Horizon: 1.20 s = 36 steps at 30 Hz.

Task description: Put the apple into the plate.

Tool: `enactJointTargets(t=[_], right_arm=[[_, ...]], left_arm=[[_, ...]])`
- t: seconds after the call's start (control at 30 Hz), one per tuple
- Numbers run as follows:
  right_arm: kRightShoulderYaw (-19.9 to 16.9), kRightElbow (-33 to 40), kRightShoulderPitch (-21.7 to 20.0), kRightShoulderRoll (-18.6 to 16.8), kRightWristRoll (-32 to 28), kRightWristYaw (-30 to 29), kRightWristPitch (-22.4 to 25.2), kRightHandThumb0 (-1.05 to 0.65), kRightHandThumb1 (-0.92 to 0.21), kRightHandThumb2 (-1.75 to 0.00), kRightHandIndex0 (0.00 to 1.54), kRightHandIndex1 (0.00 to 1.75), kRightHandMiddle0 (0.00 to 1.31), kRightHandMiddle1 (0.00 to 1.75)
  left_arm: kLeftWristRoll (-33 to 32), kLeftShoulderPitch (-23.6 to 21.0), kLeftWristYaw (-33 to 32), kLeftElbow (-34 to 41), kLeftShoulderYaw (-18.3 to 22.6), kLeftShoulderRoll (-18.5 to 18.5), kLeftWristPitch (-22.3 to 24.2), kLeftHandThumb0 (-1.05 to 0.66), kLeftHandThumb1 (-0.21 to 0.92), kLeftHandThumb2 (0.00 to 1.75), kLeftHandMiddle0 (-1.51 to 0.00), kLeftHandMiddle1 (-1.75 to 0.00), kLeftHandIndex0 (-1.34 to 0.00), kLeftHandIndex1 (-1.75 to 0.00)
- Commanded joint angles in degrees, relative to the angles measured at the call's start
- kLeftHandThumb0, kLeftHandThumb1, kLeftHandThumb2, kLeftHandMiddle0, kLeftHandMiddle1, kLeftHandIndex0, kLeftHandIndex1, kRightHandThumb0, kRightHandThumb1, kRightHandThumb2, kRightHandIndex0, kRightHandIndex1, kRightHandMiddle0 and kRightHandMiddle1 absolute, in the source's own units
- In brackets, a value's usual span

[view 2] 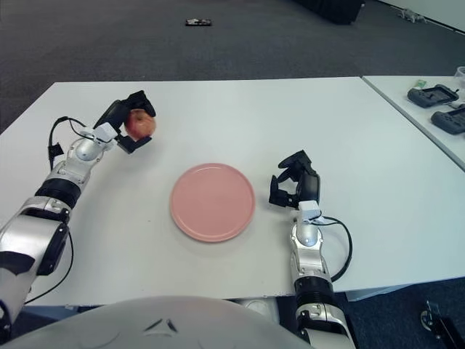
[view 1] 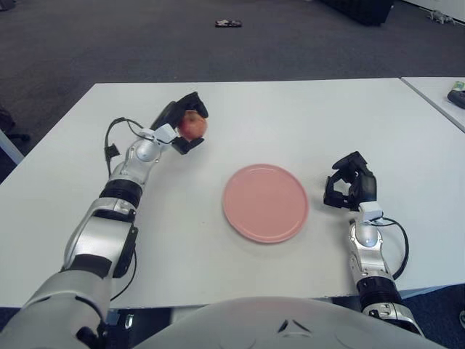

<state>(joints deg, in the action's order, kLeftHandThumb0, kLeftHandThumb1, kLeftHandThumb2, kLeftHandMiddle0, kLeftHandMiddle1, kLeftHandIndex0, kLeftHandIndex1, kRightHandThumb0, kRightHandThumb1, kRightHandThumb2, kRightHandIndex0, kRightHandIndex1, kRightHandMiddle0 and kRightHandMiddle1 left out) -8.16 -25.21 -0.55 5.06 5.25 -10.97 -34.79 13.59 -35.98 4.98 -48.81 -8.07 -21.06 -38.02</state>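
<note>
Left hand (view 1: pixel 183 125) | fingers wrapped around the apple (view 1: pixel 192 126), upper left of frame, up-left of the pink plate (view 1: pixel 265 202), which I judged bare | I carried it raised, likely to clear the rim | right hand (view 1: pixel 351 182) idle, curled on nothing, right of plate

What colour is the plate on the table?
The plate is plain pink with no pattern; the left eye view shows it best.
</note>
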Motion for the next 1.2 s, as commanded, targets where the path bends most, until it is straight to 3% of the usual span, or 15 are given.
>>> enactJointTargets(t=[0.0, 0.3, 0.37, 0.57, 0.77, 1.17], right_arm=[[0.06, -1.97, 1.68, -0.13, 0.45, -0.36, 1.16, -0.01, -0.19, -1.48, 0.71, 1.74, 0.47, 1.75], [-0.32, -2.87, 1.24, -0.10, -0.21, -0.08, 1.47, -0.01, -0.16, -1.52, 0.72, 1.75, 0.50, 1.75], [-0.34, -2.99, 1.22, -0.07, -0.27, 0.02, 1.40, -0.01, -0.16, -1.51, 0.72, 1.75, 0.50, 1.75], [-0.38, -3.28, 1.19, 0.03, -0.21, -0.07, 0.88, -0.01, -0.16, -1.52, 0.72, 1.75, 0.50, 1.75], [-0.36, -3.26, 1.25, 0.16, -0.15, 0.00, 1.05, -0.01, -0.17, -1.51, 0.71, 1.75, 0.50, 1.75], [-0.33, -2.91, 1.56, 0.31, 0.05, -0.03, 1.39, -0.01, -0.14, -1.54, 0.73, 1.75, 0.52, 1.75]], left_arm=[[-1.03, 1.56, 1.49, 4.37, 0.13, 0.21, -1.10, 0.00, 0.06, 1.58, -0.84, -1.65, -0.57, -1.75], [-0.51, 3.78, 4.98, 12.25, -2.84, 4.61, -3.88, 0.00, 0.06, 1.58, -0.84, -1.64, -0.58, -1.75], [-1.84, 3.75, 8.37, 13.09, -4.25, 5.00, -5.21, 0.00, 0.06, 1.58, -0.85, -1.64, -0.58, -1.75], [-3.87, 4.01, 15.47, 14.00, -7.33, 5.89, -8.04, 0.00, 0.06, 1.58, -0.85, -1.63, -0.58, -1.75], [-3.95, 4.39, 19.63, 11.88, -11.28, 9.23, -13.61, 0.00, 0.05, 1.58, -0.85, -1.62, -0.58, -1.75], [3.24, 5.84, 24.16, 13.94, -16.51, 6.43, -16.98, 0.00, 0.06, 1.57, -0.86, -1.61, -0.58, -1.75]])
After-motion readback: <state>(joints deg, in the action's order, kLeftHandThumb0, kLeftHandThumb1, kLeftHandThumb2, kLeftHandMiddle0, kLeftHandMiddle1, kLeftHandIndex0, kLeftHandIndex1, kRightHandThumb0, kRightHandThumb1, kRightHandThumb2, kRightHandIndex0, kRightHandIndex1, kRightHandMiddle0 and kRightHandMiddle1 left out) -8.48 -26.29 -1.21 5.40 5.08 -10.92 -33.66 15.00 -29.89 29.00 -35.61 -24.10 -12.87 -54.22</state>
